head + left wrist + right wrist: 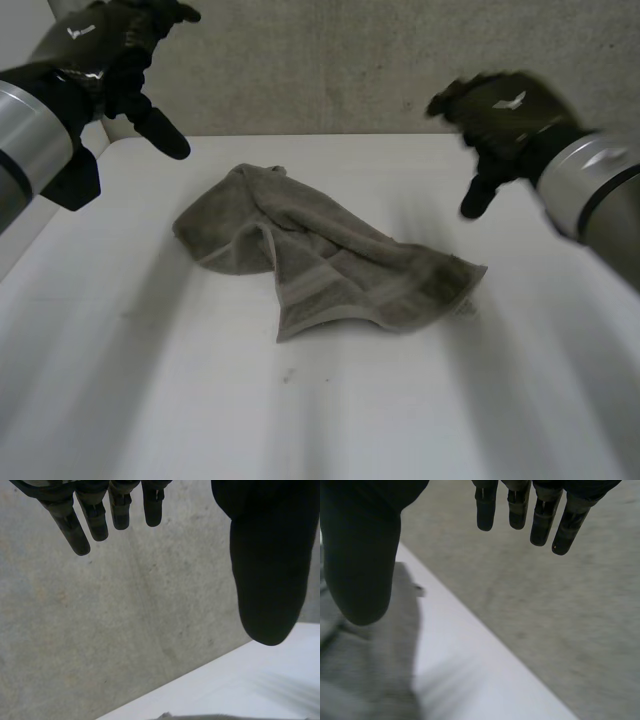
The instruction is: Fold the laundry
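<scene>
A grey-brown towel (320, 255) lies crumpled on the white table (200, 400), stretched from the far left towards the near right, with folds bunched along its middle. My left hand (120, 50) hovers high above the table's far left corner, open, fingers (80, 525) straight and thumb (270, 570) apart, holding nothing. My right hand (500, 120) hangs in the air over the far right of the table, open too, fingers (540, 515) straight and thumb (362, 565) spread. Both hands are clear of the towel. In the right wrist view the towel (365, 675) lies below the thumb.
A grey concrete wall (330, 60) runs behind the table's far edge. Bare white tabletop surrounds the towel on all sides, with a broad stretch in front.
</scene>
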{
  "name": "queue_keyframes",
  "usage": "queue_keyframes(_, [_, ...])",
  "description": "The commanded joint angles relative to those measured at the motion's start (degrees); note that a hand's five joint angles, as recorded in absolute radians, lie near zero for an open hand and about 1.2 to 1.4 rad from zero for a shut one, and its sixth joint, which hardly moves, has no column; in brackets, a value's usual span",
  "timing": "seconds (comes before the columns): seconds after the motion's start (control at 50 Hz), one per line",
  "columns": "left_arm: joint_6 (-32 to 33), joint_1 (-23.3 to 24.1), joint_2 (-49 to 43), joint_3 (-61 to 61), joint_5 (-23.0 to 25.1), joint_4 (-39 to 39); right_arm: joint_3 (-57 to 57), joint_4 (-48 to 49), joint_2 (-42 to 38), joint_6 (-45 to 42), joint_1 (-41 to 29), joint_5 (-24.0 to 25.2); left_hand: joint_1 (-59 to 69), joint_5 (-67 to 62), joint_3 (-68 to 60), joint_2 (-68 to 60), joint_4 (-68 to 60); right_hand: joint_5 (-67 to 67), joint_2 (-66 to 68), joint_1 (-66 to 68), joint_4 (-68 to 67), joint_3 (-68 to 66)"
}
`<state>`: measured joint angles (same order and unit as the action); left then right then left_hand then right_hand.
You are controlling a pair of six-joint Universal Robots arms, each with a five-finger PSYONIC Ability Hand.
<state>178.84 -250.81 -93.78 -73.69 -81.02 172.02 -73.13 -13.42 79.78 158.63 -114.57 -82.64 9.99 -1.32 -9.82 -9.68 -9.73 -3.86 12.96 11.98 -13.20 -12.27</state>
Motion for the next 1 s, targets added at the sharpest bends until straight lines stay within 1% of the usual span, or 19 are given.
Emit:
queue_keyframes(0.02, [4.2, -4.1, -7.6, 0.0, 0.1, 3.8, -2.8, 0.5, -6.2, 4.6, -11.0, -0.9, 1.4, -0.1, -1.6, -1.7, -1.7, 3.9, -3.0, -2.0, 3.2, 2.3])
queue_keyframes(0.08, [5.1, -4.5, -9.1, 0.0, 0.1, 4.1, -2.7, 1.2, -8.4, 8.1, -12.5, -1.4, 1.4, -0.1, -1.6, -1.7, -1.7, 3.9, -3.0, -2.0, 3.2, 2.3])
queue_keyframes(0.12, [6.4, -4.9, -11.5, 0.0, 0.1, 4.6, -1.9, 5.2, -13.0, 16.2, -14.9, -2.7, 1.6, -0.2, -1.7, -1.9, -1.8, 3.9, -3.0, -2.0, 3.2, 2.3])
queue_keyframes(0.18, [6.9, -5.9, -13.4, 0.3, 0.1, 4.7, -0.9, 10.9, -17.1, 22.9, -17.3, -3.8, 1.6, -0.2, -1.7, -1.9, -1.8, 3.9, -3.0, -2.0, 3.2, 2.3])
queue_keyframes(0.26, [6.9, -6.3, -14.1, 0.3, 0.1, 5.0, -0.3, 15.9, -21.9, 25.6, -19.3, -5.2, 1.6, -0.2, -1.7, -1.9, -1.8, 3.9, -3.0, -2.0, 3.2, 2.3])
queue_keyframes(0.36, [6.9, -6.3, -14.2, 0.3, 0.1, 5.5, 2.2, 20.7, -29.4, 23.6, -21.0, -8.7, 1.4, -0.1, -1.6, -1.7, -1.7, 3.9, -3.0, -2.0, 3.2, 2.3])
queue_keyframes(0.4, [6.9, -6.4, -14.1, 0.3, 0.1, 5.7, 3.9, 21.6, -34.0, 18.6, -21.7, -10.6, 1.4, -0.1, -1.6, -1.7, -1.7, 3.9, -3.0, -2.0, 3.2, 2.3])
queue_keyframes(0.54, [6.9, -6.4, -13.7, 0.3, 0.1, 5.8, 5.8, 22.2, -39.0, 7.9, -23.0, -14.2, 1.2, 0.1, -1.4, -1.5, -1.5, 3.9, -3.0, -2.0, 3.2, 2.3])
queue_keyframes(0.56, [6.9, -6.4, -13.7, 0.3, 0.1, 5.7, 5.9, 23.1, -39.1, 6.8, -23.0, -15.4, 1.2, 0.1, -1.4, -1.5, -1.5, -1.7, 2.6, 3.5, -2.3, -3.3])
queue_keyframes(0.58, [6.9, -6.4, -13.7, 0.3, 0.1, 5.7, 5.9, 23.1, -39.1, 6.8, -23.0, -15.4, 1.2, 0.1, -1.4, -1.5, -1.5, -1.8, 2.7, 3.7, -2.4, -3.4])
queue_keyframes(0.6, [6.9, -6.4, -13.8, 0.2, 0.1, 5.8, 5.9, 24.7, -38.7, 6.4, -22.9, -16.8, 1.2, 0.1, -1.4, -1.5, -1.5, -19.3, 20.2, 21.1, -19.9, -20.9])
queue_keyframes(0.62, [6.9, -6.4, -13.8, 0.2, 0.1, 5.8, 5.9, 24.8, -38.6, 6.4, -22.9, -16.9, 1.2, 0.1, -1.4, -1.5, -1.5, -19.4, 20.3, 21.3, -20.1, -21.0])
queue_keyframes(0.64, [6.9, -6.4, -13.9, 0.1, 0.1, 5.8, 5.5, 26.9, -37.3, 6.5, -22.8, -18.3, 1.2, 0.1, -1.4, -1.5, -1.5, -48.2, 49.1, 50.1, -48.9, -49.8])
queue_keyframes(0.66, [6.9, -6.4, -14.1, 0.0, 0.1, 5.8, 4.8, 29.7, -35.1, 6.5, -22.7, -19.6, 1.2, 0.1, -1.4, -1.5, -1.5, -66.0, 66.9, 67.8, -66.6, -67.6])
queue_keyframes(0.74, [6.9, -6.4, -14.3, -0.2, 0.1, 5.9, 2.7, 33.9, -27.7, 6.6, -22.5, -20.2, 1.2, 0.1, -1.4, -1.5, -1.5, -66.1, 67.0, 68.0, -66.8, -67.7])
queue_keyframes(0.78, [6.9, -6.3, -15.3, -0.4, 0.2, 6.3, 0.5, 36.0, -20.8, 6.5, -22.2, -19.1, 1.2, 0.1, -1.4, -1.5, -1.5, -66.1, 67.0, 68.0, -66.8, -67.7])
queue_keyframes(0.84, [6.8, -6.2, -17.0, -0.8, 0.2, 6.8, -0.4, 35.7, -15.6, 6.8, -20.5, -17.0, 1.2, 0.1, -1.4, -1.5, -1.5, -66.1, 67.0, 68.0, -66.8, -67.7])
queue_keyframes(0.9, [6.8, -6.1, -17.7, -1.0, 0.3, 7.3, -1.1, 35.1, -13.7, 6.8, -19.7, -15.6, 1.2, 0.1, -1.4, -1.5, -1.5, -66.1, 67.0, 68.0, -66.8, -67.7])
queue_keyframes(1.0, [6.5, -6.0, -20.7, -1.7, 2.9, 8.8, -1.6, 27.2, -10.5, 6.7, -18.4, -12.5, 0.7, 0.6, -0.9, -1.0, -1.0, -66.1, 67.0, 68.0, -66.8, -67.7])
